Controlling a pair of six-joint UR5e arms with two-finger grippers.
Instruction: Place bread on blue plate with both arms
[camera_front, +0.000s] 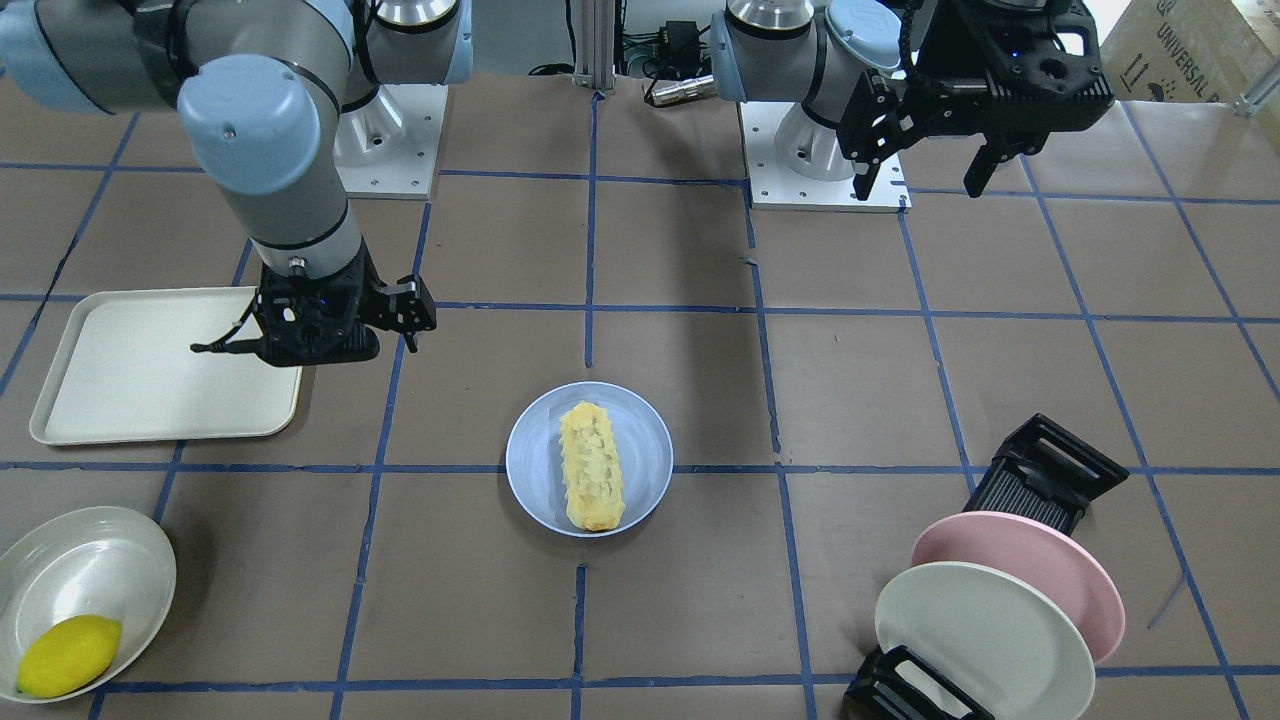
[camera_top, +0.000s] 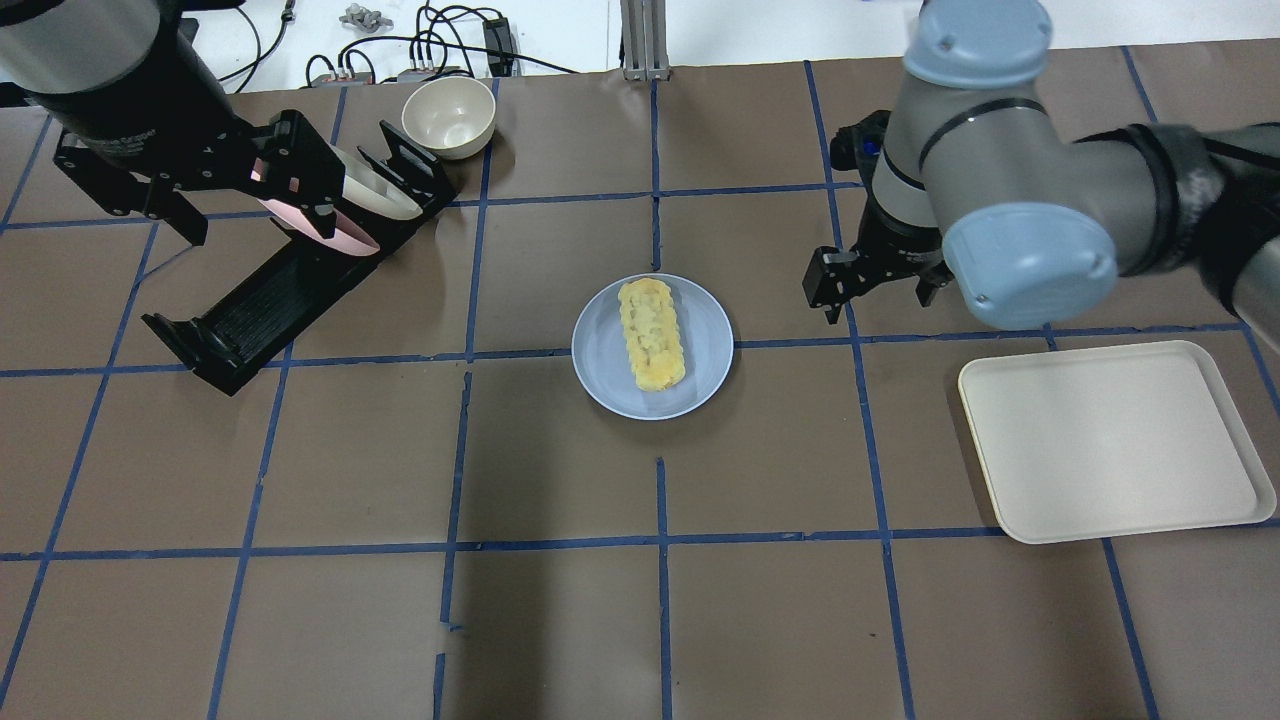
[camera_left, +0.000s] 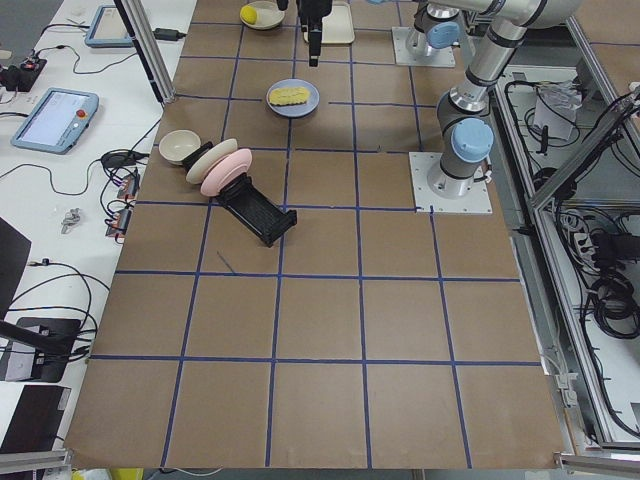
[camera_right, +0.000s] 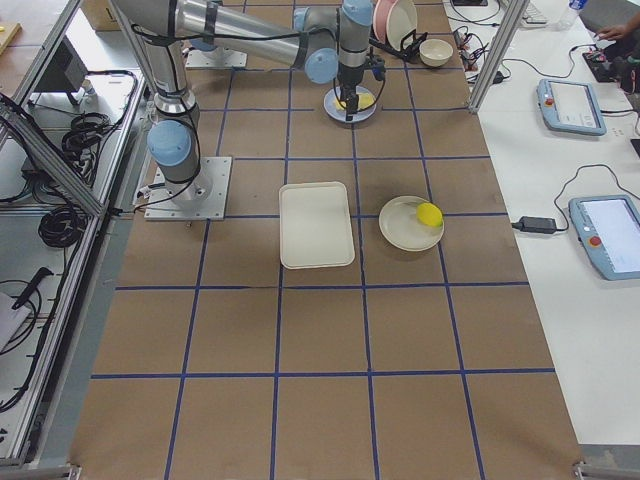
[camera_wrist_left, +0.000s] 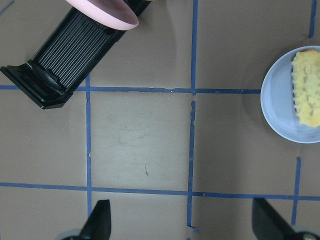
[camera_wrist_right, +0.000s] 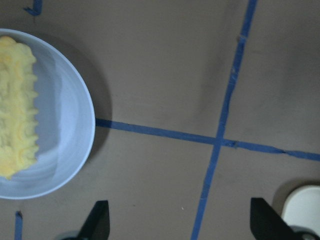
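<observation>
The bread (camera_front: 590, 465) lies lengthwise on the blue plate (camera_front: 530, 470) at the middle of the table. Both also show in the overhead view, the bread (camera_top: 652, 333) on the plate (camera_top: 600, 370). My right gripper (camera_top: 880, 290) is open and empty, well above the table just beside the plate, apart from it. Its wrist view shows the bread (camera_wrist_right: 17, 105) and the plate's rim (camera_wrist_right: 70, 130) at the left. My left gripper (camera_front: 925, 170) is open and empty, raised high near the plate rack, far from the plate (camera_wrist_left: 277, 105).
A cream tray (camera_front: 160, 370) lies beside my right gripper. A white bowl (camera_front: 80, 580) holds a lemon (camera_front: 68, 655). A black rack (camera_front: 1040, 470) holds a pink plate (camera_front: 1040, 570) and a cream plate (camera_front: 980, 640). A small bowl (camera_top: 448, 117) stands beyond it.
</observation>
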